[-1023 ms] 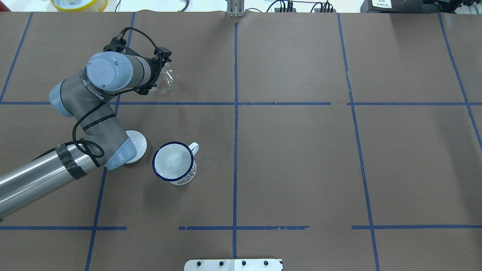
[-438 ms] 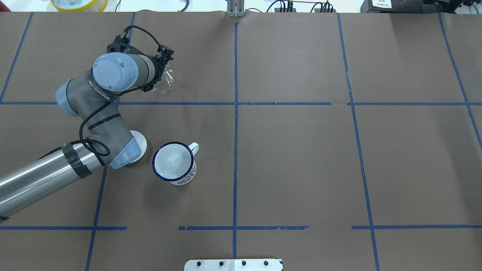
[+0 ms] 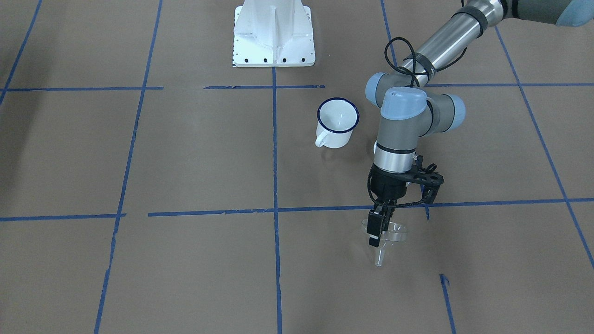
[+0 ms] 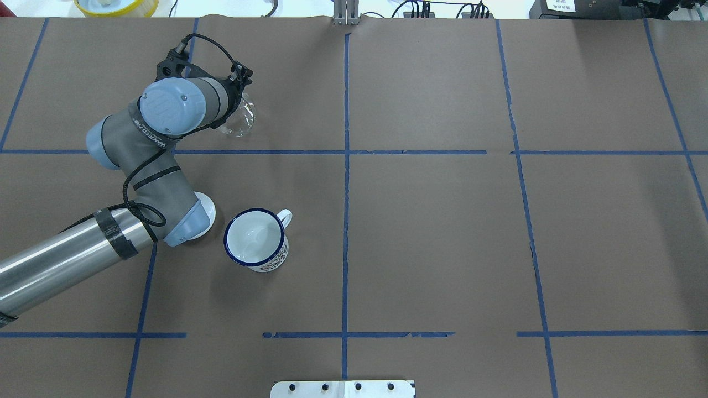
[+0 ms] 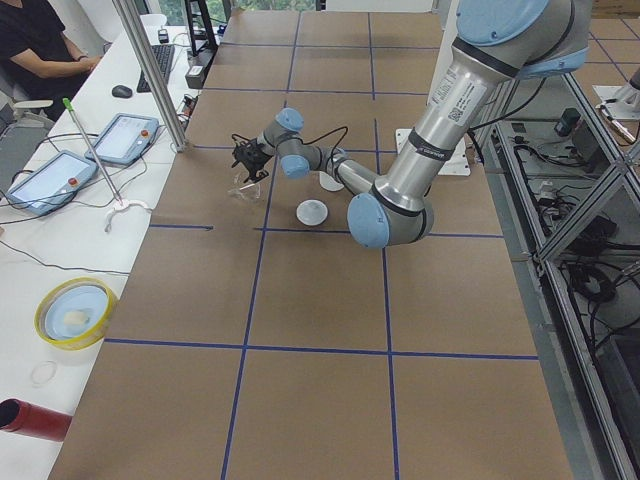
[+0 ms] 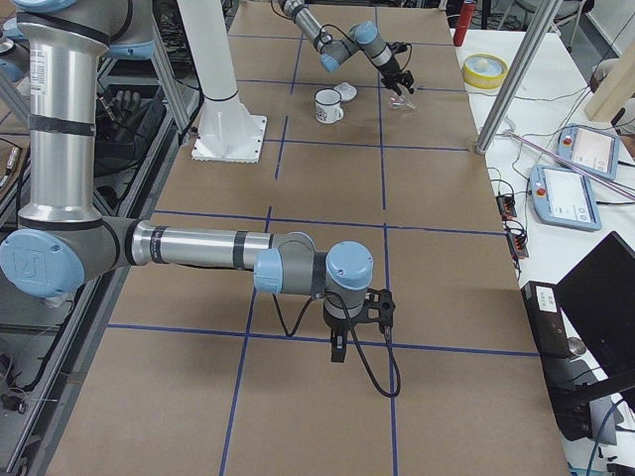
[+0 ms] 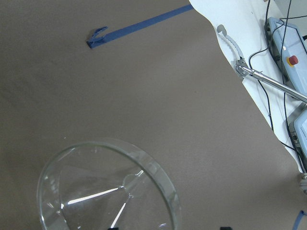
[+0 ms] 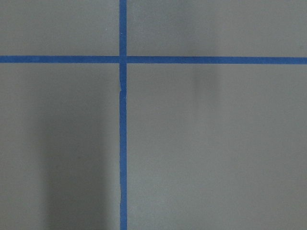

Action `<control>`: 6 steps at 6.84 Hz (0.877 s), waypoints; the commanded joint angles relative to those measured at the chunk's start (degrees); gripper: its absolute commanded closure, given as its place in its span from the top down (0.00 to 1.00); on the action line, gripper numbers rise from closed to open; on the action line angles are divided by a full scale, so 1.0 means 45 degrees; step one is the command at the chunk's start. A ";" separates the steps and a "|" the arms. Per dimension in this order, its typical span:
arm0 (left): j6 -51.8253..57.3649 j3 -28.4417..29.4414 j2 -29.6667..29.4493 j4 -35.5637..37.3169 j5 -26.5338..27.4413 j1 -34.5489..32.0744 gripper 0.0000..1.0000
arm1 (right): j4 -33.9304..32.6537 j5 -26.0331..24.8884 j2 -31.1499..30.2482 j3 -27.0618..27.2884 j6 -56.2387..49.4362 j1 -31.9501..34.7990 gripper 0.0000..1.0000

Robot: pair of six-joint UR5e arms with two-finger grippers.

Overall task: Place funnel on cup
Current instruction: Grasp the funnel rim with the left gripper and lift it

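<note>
The clear funnel (image 3: 392,234) lies on its side, stem toward the far edge, at the far left part of the table, with its stem tip close to the paper. My left gripper (image 3: 375,231) is closing on its rim. The funnel's round bowl fills the bottom left of the left wrist view (image 7: 105,187) and shows past the wrist in the overhead view (image 4: 242,117). The white mug with a dark blue rim (image 4: 255,238) stands upright and empty nearer the robot, handle to the right (image 3: 338,121). My right gripper (image 6: 337,347) hovers over bare paper far to the right; it is open.
A round white lid (image 4: 203,214) lies just left of the mug, partly under my left elbow. The white robot base plate (image 3: 274,32) is at the near edge. A yellow-rimmed bowl (image 4: 116,5) and control pendants (image 7: 288,28) sit beyond the far edge.
My left arm's wrist and elbow have shifted a little to the right and farther from the robot. The funnel stays on the table at nearly the same spot. The mug has not moved.
</note>
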 commanded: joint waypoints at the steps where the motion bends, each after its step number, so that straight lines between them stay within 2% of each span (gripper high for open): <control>1: 0.0041 0.0278 -0.0011 -0.0259 0.0225 0.0000 0.50 | 0.0000 0.0000 0.0000 0.0000 0.0000 0.0000 1.00; 2: 0.0041 0.0278 -0.0011 -0.0260 0.0226 0.0000 0.15 | 0.0000 0.0000 0.0000 0.0000 0.0000 0.0000 1.00; 3: 0.0080 0.0201 -0.0011 -0.0279 0.0206 0.0000 0.00 | 0.0000 0.0000 0.0000 0.0000 0.0000 0.0000 1.00; 5: 0.0197 -0.0400 0.0008 -0.0279 -0.0123 -0.0252 0.00 | 0.0000 0.0000 0.0000 0.0000 0.0000 0.0000 1.00; 6: 0.0487 -0.0927 0.0047 -0.0163 -0.1112 -0.0622 0.00 | 0.0000 0.0000 0.0000 0.0000 0.0000 0.0000 1.00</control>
